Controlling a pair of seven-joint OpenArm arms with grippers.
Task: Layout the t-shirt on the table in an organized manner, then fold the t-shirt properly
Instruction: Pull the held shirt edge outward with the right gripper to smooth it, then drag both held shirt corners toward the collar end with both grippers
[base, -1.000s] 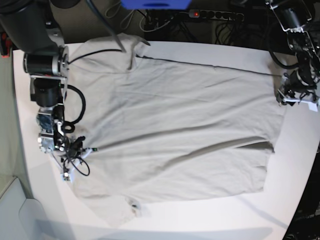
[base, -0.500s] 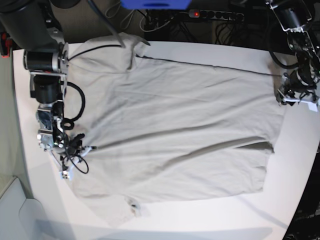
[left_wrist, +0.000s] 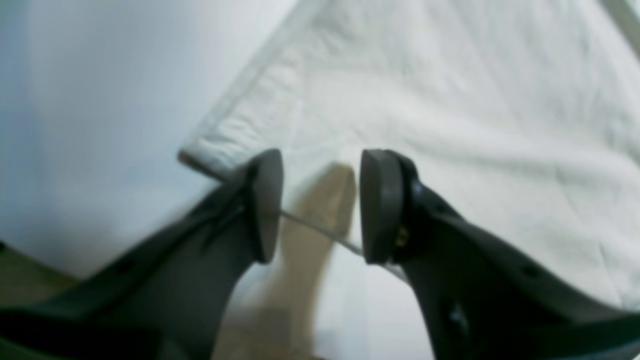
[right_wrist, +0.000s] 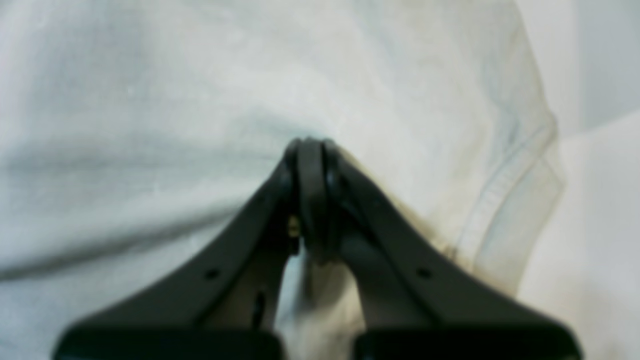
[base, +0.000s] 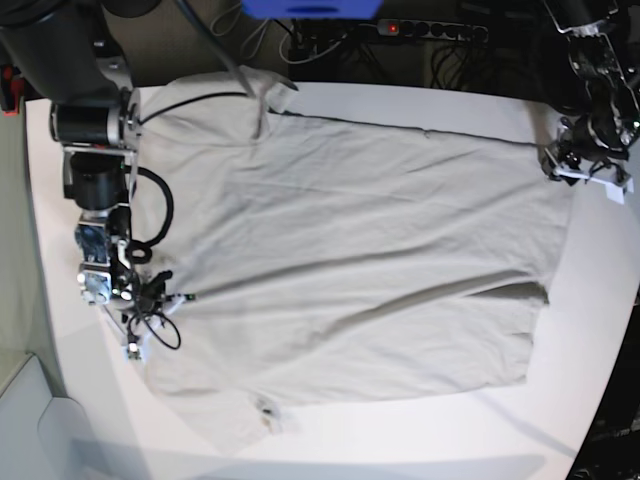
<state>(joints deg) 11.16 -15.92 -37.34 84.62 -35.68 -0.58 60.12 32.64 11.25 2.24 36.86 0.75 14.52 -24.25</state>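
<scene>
The beige-grey t-shirt (base: 350, 260) lies spread nearly flat across the white table (base: 590, 330), with a long crease running across its lower half. My right gripper (base: 165, 296) is low at the shirt's left edge. In the right wrist view this gripper (right_wrist: 310, 150) is shut, its tips pinching the t-shirt (right_wrist: 150, 100) beside a hemmed edge. My left gripper (base: 560, 165) hovers at the shirt's far right corner. The left wrist view shows that gripper (left_wrist: 320, 205) open, jaws apart over the t-shirt (left_wrist: 450, 100) hem, nothing between them.
A power strip (base: 430, 30) and cables lie beyond the table's far edge, beside a blue object (base: 310, 8). Bare table (left_wrist: 100, 100) borders the shirt's corner in the left wrist view. The right arm's cables (base: 150, 225) loop over the shirt's left side.
My left gripper has moved toward the table's far edge, up past the shirt's right corner. The right gripper has stayed at the left edge, still shut.
</scene>
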